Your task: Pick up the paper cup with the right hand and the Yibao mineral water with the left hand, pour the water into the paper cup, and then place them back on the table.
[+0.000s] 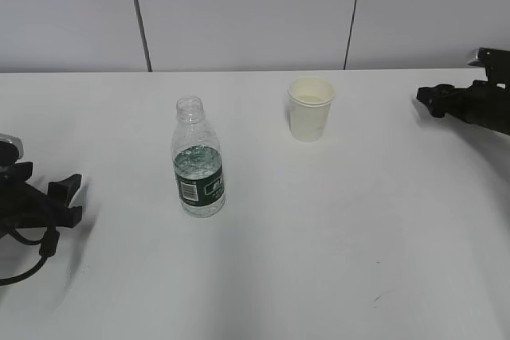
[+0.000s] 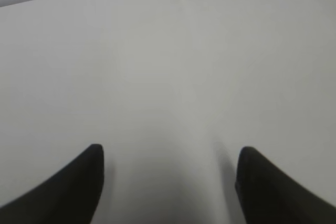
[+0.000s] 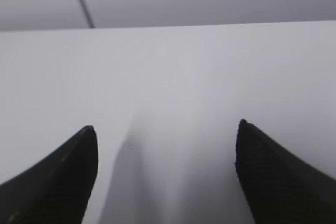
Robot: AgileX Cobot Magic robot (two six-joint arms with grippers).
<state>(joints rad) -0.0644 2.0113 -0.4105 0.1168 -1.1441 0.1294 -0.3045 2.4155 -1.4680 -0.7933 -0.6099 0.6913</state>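
Observation:
The paper cup (image 1: 310, 108) stands upright on the white table (image 1: 319, 236), right of centre towards the back. The Yibao mineral water (image 1: 198, 158) stands upright left of centre, capless, partly filled, with a dark green label. My left gripper (image 1: 70, 199) is open and empty at the left edge, well left of the bottle. My right gripper (image 1: 428, 101) is open and empty at the right edge, well right of the cup. Both wrist views show only bare table between the spread fingers of the left gripper (image 2: 169, 153) and the right gripper (image 3: 167, 129).
A grey panelled wall (image 1: 239, 13) runs behind the table's far edge. A black cable (image 1: 32, 264) loops below the left arm.

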